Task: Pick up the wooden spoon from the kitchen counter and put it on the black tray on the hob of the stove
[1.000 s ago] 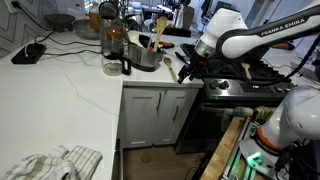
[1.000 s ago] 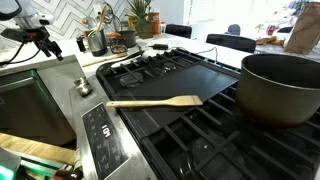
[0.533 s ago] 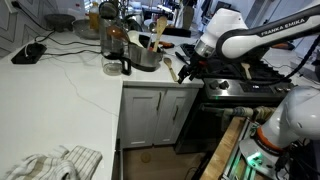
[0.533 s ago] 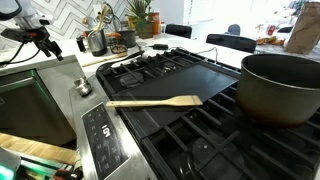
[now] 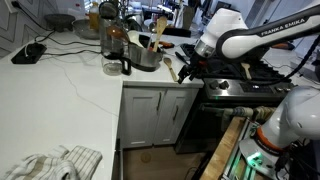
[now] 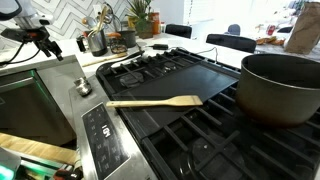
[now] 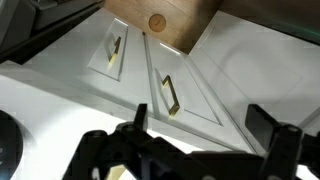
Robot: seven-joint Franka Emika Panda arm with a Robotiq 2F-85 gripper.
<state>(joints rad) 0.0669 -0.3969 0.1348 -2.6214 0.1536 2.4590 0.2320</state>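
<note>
A wooden spatula [image 6: 150, 101] lies flat on the black tray [image 6: 205, 78] on the hob, its blade pointing toward the big pot. In an exterior view my gripper [image 5: 190, 68] hangs over the seam between counter and stove, apart from the spatula. In the wrist view my gripper [image 7: 200, 128] is open and empty, with dark fingers [image 7: 268, 126] at either side. Below it are white cabinet doors and the counter edge. The spatula does not show in the wrist view.
A large dark pot [image 6: 282, 85] stands on the hob beside the tray. On the white counter [image 5: 70, 85] are a glass jug [image 5: 117, 55], a metal pot [image 5: 146, 53] and a black base with cables. A cloth [image 5: 60, 162] lies at the front. Cabinet doors have gold handles [image 7: 171, 95].
</note>
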